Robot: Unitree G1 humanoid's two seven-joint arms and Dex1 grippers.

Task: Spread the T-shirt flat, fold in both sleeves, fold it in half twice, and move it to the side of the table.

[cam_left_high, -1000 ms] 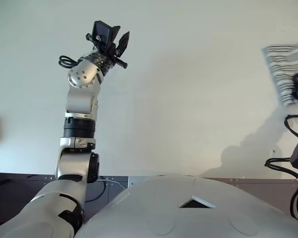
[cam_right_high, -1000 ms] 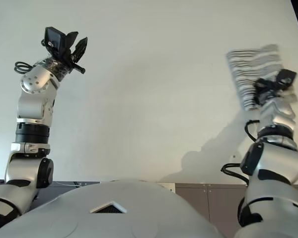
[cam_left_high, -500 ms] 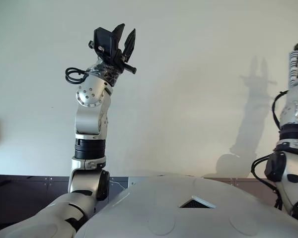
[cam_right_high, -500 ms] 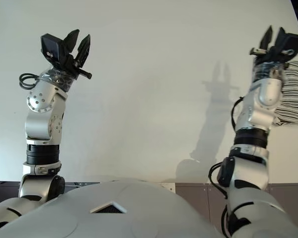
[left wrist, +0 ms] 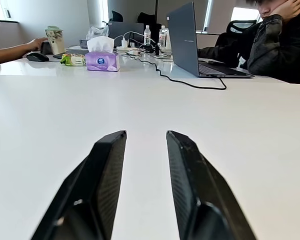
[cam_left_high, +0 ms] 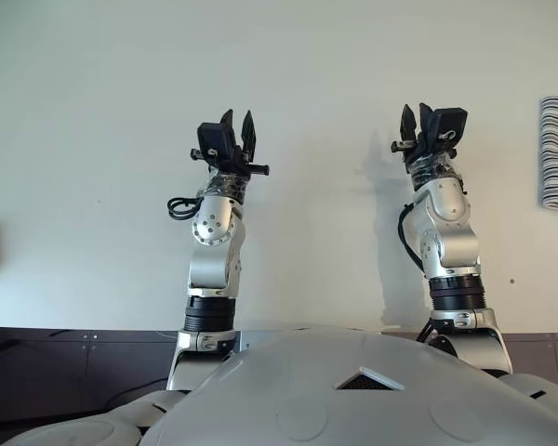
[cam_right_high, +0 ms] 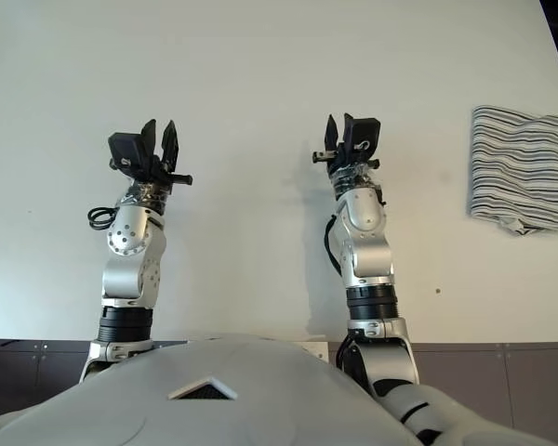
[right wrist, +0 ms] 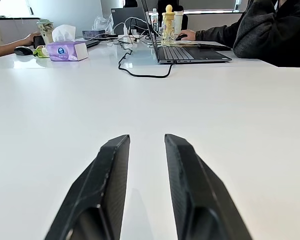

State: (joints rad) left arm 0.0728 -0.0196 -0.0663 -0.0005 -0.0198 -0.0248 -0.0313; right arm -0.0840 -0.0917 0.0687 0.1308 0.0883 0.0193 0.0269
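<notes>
Your left gripper (cam_right_high: 160, 130) is raised over white table (cam_right_high: 260, 56), fingers slightly apart. Your right gripper (cam_right_high: 338, 125) is level with it, well apart from it, in same pose, fingers parted too. Striped T-shirt (cam_right_high: 523, 167) lies folded near table's right edge, well clear of both your grippers. Far across table in your wrist views: open laptop (left wrist: 190, 40), purple tissue box (left wrist: 103, 60), black cable (left wrist: 190, 82).

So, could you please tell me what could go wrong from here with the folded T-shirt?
1. The T-shirt lies near the right edge of the table; a stray sweep of the right claw, open and empty, might push it off.
2. Its near corner looks rumpled, so the fold may loosen if touched.
</notes>
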